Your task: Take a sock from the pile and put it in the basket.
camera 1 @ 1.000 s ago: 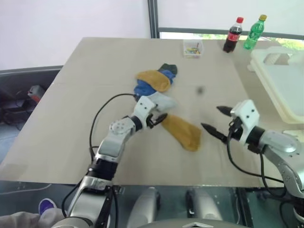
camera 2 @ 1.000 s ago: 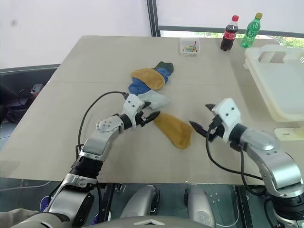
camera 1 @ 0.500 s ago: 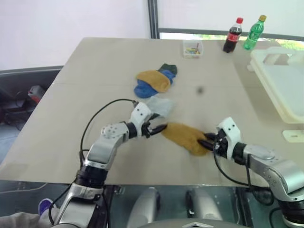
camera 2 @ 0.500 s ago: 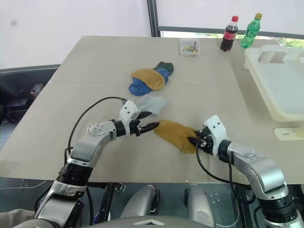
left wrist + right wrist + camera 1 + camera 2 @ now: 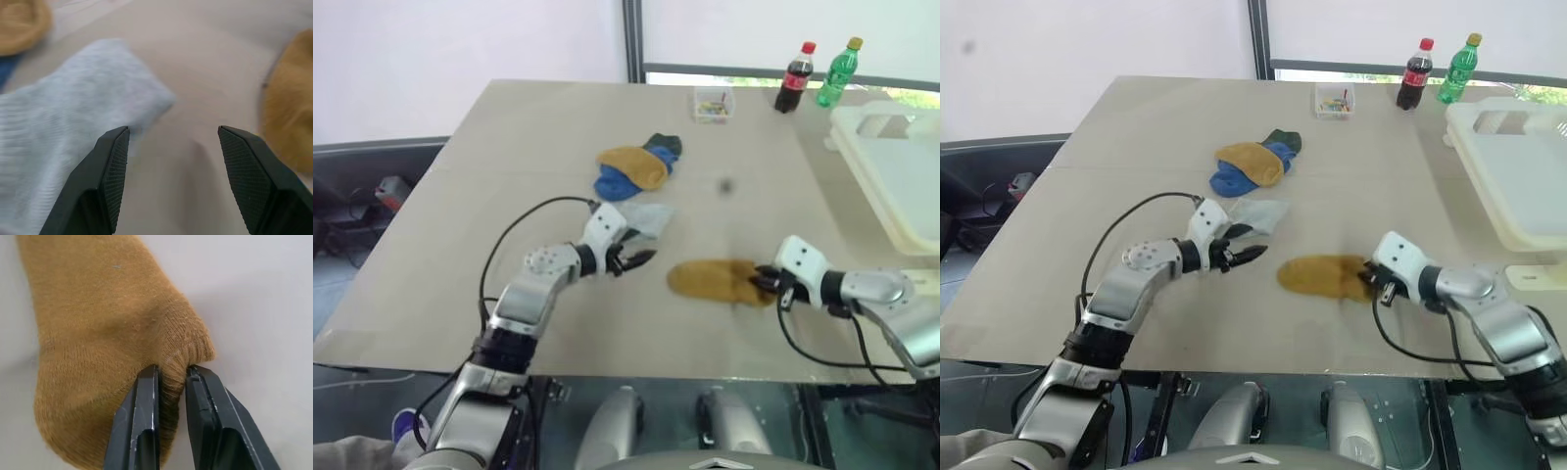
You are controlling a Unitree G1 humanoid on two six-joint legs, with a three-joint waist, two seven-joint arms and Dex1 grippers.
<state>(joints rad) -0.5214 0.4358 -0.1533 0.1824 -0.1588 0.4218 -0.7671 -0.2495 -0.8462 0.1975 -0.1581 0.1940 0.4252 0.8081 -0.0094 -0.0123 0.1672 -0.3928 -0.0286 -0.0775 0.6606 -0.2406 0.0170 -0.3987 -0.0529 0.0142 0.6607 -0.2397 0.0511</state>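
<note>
Two robot arms reach over a wide beige desk [image 5: 509, 147]. On the right, the right gripper [image 5: 171, 377] has its black fingers [image 5: 142, 416] clamped on the edge of a mustard-yellow sock [image 5: 710, 279], which lies flat on the near part of the desk. On the left, the left gripper [image 5: 171, 147] has its fingers [image 5: 110, 166] apart, with nothing between them, just beside a pale blue sock [image 5: 641, 217].

Farther back, near the middle of the desk, sits the pile [image 5: 634, 166]: another mustard sock draped over a royal blue one, with a dark green sock touching them on the far side. The basket [image 5: 901, 176], a large cream-white bin with a handle cut-out, stands at the right edge of the desk, well apart from the held sock.

At the far edge stand a small clear box [image 5: 712, 102] holding small coloured items, a dark cola bottle [image 5: 792, 78] with a red cap and red label, and a green bottle [image 5: 836, 71] with a yellow cap. Their label writing is too small to read.
</note>
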